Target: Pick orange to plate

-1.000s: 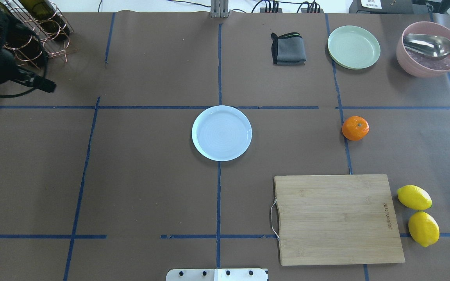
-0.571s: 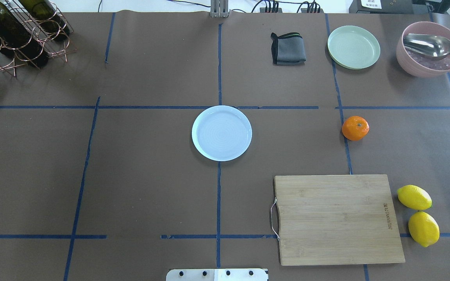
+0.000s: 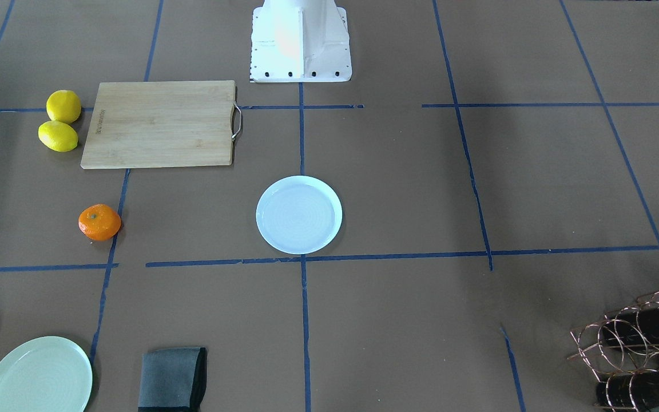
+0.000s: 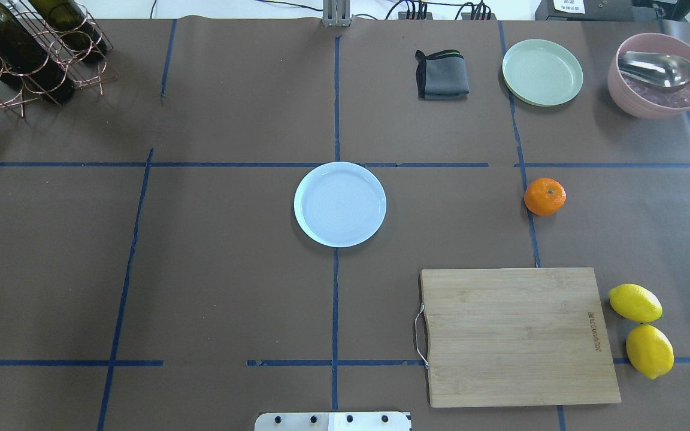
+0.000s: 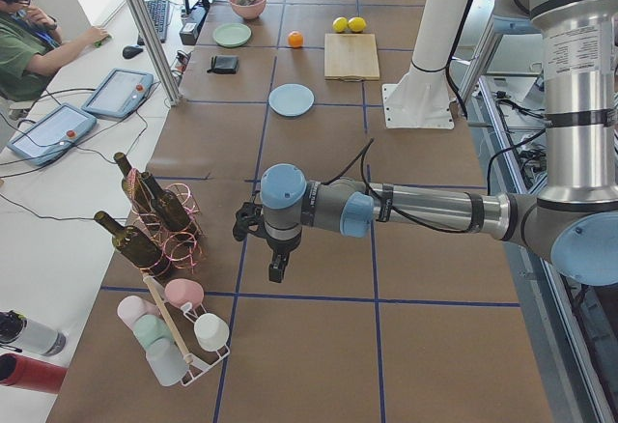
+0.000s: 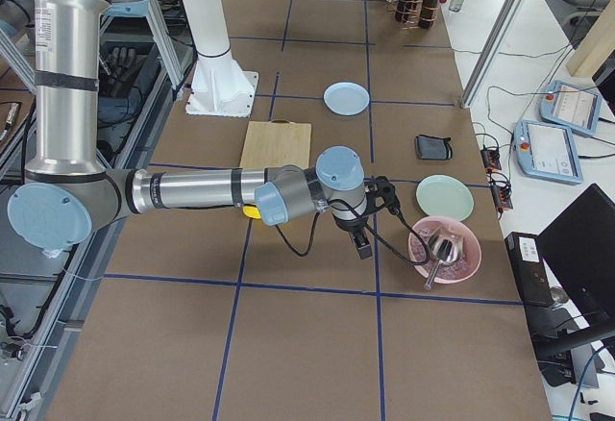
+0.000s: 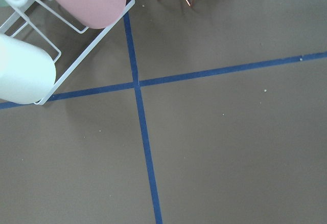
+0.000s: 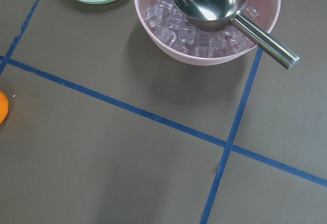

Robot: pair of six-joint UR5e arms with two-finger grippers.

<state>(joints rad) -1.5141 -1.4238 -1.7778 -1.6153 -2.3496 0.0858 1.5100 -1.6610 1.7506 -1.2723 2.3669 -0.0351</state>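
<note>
The orange [image 4: 544, 196] lies on the brown table right of centre, on a blue tape line; a sliver of the orange [image 8: 1, 107] shows at the right wrist view's left edge. The pale bluish-white plate [image 4: 340, 204] sits empty at the table's middle. Neither gripper shows in the overhead or front views. The left gripper [image 5: 278, 268] hangs over bare table near the wine rack, far from both. Beside the pink bowl, the right gripper [image 6: 363, 246] hovers a little beyond the orange. I cannot tell whether either gripper is open or shut.
Near the robot, right of centre, a wooden cutting board [image 4: 518, 335] has two lemons [image 4: 641, 329] beside it. At the far side are a grey cloth [image 4: 442, 75], a pale green plate [image 4: 542, 72] and a pink bowl [image 4: 659, 75] of ice with a metal scoop. A wine rack [image 4: 27, 54] fills the far left corner.
One second ago the left arm showed at the overhead view's upper left, over the wine rack; it has since left that view. The orange and the plate have not moved.
</note>
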